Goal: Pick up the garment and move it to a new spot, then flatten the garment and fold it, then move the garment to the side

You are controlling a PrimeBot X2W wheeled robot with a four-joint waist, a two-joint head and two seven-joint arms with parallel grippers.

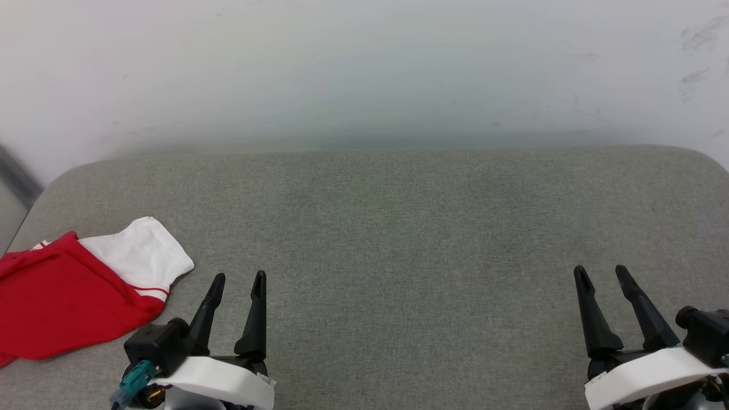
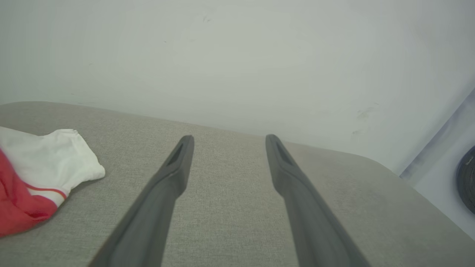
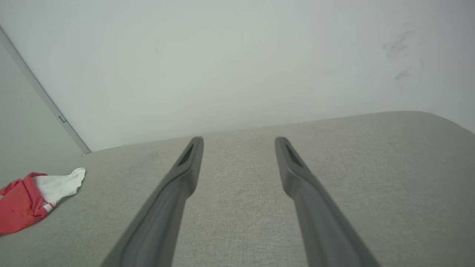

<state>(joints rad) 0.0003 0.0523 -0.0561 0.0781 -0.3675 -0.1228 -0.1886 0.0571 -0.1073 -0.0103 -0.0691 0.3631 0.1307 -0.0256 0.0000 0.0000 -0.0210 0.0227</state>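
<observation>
Off to the left of the jaws of the left gripper (image 1: 240, 276), the shirt (image 1: 68, 290) lies bunched up on the grey cushion (image 1: 398, 228). It's mostly red, with a white sleeve and a bit of red-and-white striped trim poking toward the fingers, near them but not touching. Those jaws are spread apart with nothing between them, just bare grey fabric ahead. Way over on the other side, well apart from the shirt, the right gripper (image 1: 600, 269) has its jaws spread wide too and isn't holding anything. Both pairs of fingers point at the pale wall (image 1: 364, 68) behind the cushion.
</observation>
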